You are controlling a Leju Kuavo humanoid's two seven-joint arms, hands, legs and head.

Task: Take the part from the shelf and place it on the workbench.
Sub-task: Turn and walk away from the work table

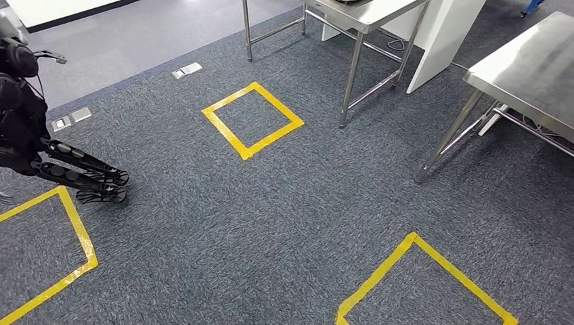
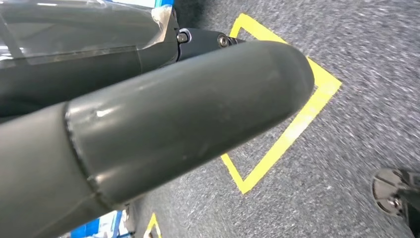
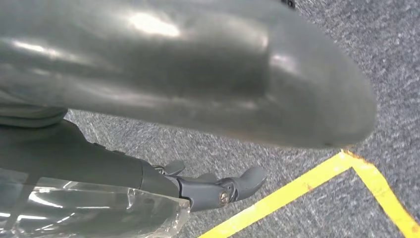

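Observation:
My left hand (image 2: 173, 129) hangs over the grey carpet, its thick grey thumb across the left wrist view and its dark fingers (image 2: 203, 38) stretched out straight behind it. My right hand (image 3: 198, 74) hangs the same way, the thumb apart from the extended dark fingers (image 3: 223, 191), with bare carpet showing between them. Clear film lies along the base of the fingers of both hands. Neither hand holds anything. A steel workbench (image 1: 535, 68) stands at the right and a second steel table (image 1: 369, 13) at the top centre.
Yellow tape squares mark the carpet ahead (image 1: 252, 120), at the left (image 1: 40, 250) and at the lower right (image 1: 426, 284). A black legged machine (image 1: 27, 128) stands at the left edge. A white cabinet (image 1: 440, 34) sits behind the far table. Floor sockets (image 1: 187, 70) lie near the carpet's edge.

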